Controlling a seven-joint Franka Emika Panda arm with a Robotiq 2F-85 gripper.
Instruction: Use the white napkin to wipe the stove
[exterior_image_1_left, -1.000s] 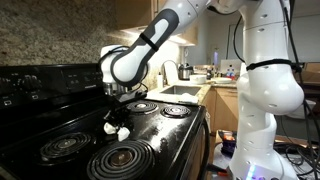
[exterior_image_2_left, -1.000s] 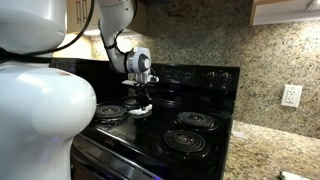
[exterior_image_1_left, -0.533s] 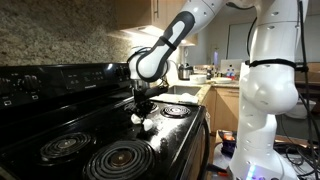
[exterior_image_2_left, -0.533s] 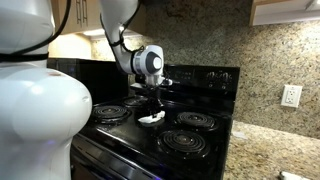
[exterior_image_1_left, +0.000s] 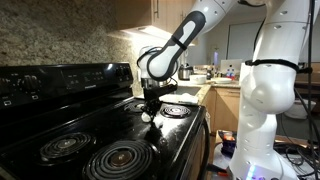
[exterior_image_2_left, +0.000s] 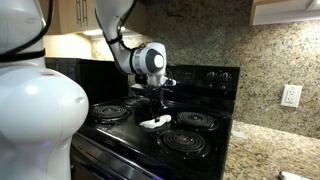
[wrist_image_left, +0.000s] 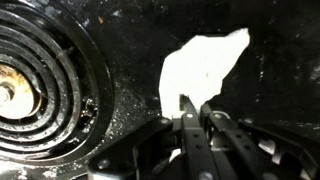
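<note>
The white napkin (exterior_image_1_left: 147, 115) (exterior_image_2_left: 152, 123) lies flat on the glossy black stove (exterior_image_1_left: 100, 125) (exterior_image_2_left: 135, 131), in the middle between the four coil burners. My gripper (exterior_image_1_left: 150, 103) (exterior_image_2_left: 155, 106) points straight down onto it. In the wrist view the fingers (wrist_image_left: 195, 108) are close together with their tips at the lower edge of the napkin (wrist_image_left: 205, 65), pressing it on the black stove top (wrist_image_left: 130, 60).
A coil burner (wrist_image_left: 30, 80) lies just beside the napkin. The raised control panel (exterior_image_1_left: 50, 82) (exterior_image_2_left: 200, 75) stands at the stove's back. A granite counter (exterior_image_2_left: 270, 150) and a wall outlet (exterior_image_2_left: 291, 96) flank it. A cluttered counter (exterior_image_1_left: 190, 85) and the robot's white base (exterior_image_1_left: 246, 163) stand nearby.
My gripper has slid the napkin across the stove top, from the rear burner side toward the centre and front. The napkin went along with the fingers.
</note>
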